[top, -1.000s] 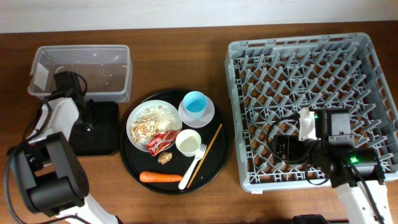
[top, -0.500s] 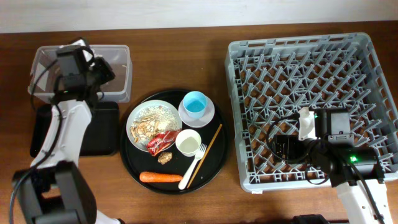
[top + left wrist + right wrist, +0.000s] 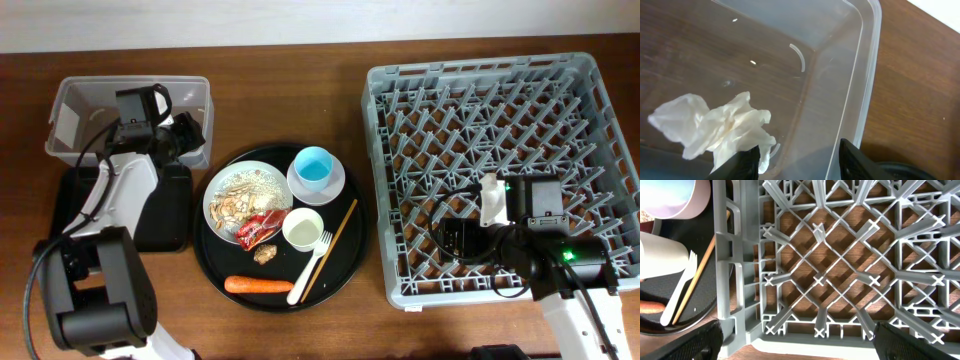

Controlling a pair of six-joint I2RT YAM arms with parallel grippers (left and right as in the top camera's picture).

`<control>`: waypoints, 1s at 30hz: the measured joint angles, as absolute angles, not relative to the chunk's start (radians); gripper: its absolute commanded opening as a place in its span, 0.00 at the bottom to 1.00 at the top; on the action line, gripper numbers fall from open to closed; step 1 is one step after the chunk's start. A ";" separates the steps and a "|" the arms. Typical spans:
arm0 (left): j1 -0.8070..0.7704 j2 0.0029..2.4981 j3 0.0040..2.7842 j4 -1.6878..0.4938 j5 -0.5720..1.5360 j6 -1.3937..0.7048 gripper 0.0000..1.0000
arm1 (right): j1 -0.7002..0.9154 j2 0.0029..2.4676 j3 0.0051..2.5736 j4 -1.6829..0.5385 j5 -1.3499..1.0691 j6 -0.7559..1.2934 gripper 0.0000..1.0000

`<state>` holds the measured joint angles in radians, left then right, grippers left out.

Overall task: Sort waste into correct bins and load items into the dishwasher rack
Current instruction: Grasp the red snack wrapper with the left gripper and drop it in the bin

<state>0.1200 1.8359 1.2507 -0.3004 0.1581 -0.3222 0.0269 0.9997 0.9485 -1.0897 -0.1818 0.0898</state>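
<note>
My left gripper [image 3: 800, 165] is open over the right end of the clear tub [image 3: 90, 95], also seen in the left wrist view [image 3: 860, 75]. The crumpled white napkin [image 3: 715, 130] lies in the tub beside its left finger. In the overhead view the arm hides the napkin. The white plate [image 3: 245, 200] with rice, red wrapper [image 3: 262, 226], brown lump [image 3: 265, 254], carrot [image 3: 258, 285], blue cup [image 3: 313, 165] on its saucer [image 3: 335, 180], white cup [image 3: 303, 229], fork [image 3: 312, 268] and chopstick [image 3: 335, 245] lie on the round black tray [image 3: 215, 260]. My right gripper [image 3: 807, 345] is open and empty above the front-left of the grey rack [image 3: 500, 120].
The shallow black rectangular tray [image 3: 160, 215] sits in front of the clear tub, partly under my left arm. The rack's left wall [image 3: 740, 280] stands close to the round tray's right edge; the fork [image 3: 680, 300] and chopstick [image 3: 700, 275] lie just beyond it.
My left arm has moved from in front of the clear tub to its right end. The right arm and the things on the round tray have not moved.
</note>
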 measured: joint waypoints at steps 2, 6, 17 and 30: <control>0.120 1.813 1.251 -0.311 0.162 -0.322 0.50 | 0.027 1.000 0.949 -1.093 -0.182 0.090 0.99; 0.130 1.732 1.265 -0.257 0.150 -0.319 0.48 | 0.027 1.000 0.949 -1.102 -0.182 0.090 0.99; 0.142 1.745 1.483 -0.661 -0.054 -0.420 0.99 | 0.027 1.000 0.949 -1.130 -0.174 0.090 0.99; -0.287 1.750 1.179 -1.153 0.071 -0.358 0.95 | 0.027 1.000 0.952 -1.137 -0.174 0.090 0.99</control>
